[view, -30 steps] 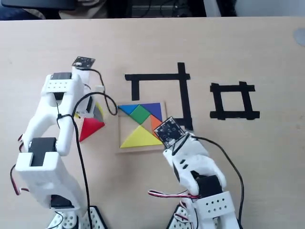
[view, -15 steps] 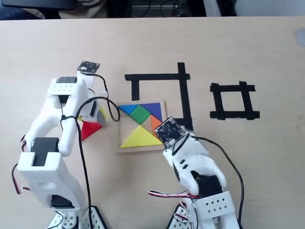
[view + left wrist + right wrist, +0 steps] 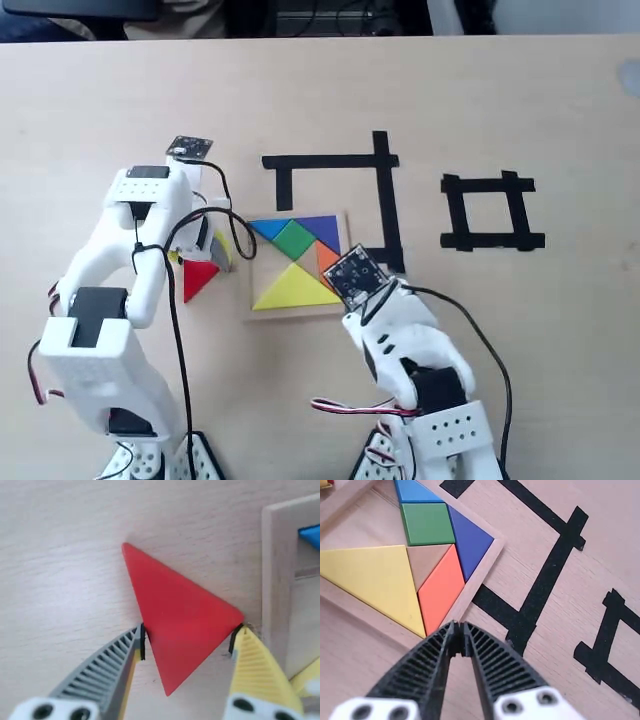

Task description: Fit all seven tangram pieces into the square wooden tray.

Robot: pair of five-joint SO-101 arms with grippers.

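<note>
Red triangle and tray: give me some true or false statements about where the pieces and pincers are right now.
1. The red triangle lies inside the wooden tray. False: it lies on the table beside the tray.
2. The left pincer has one finger on each side of the red triangle. True.
3. The right pincer is wide open. False: it is shut, with nothing held.
4. A yellow triangle sits in the tray. True.
</note>
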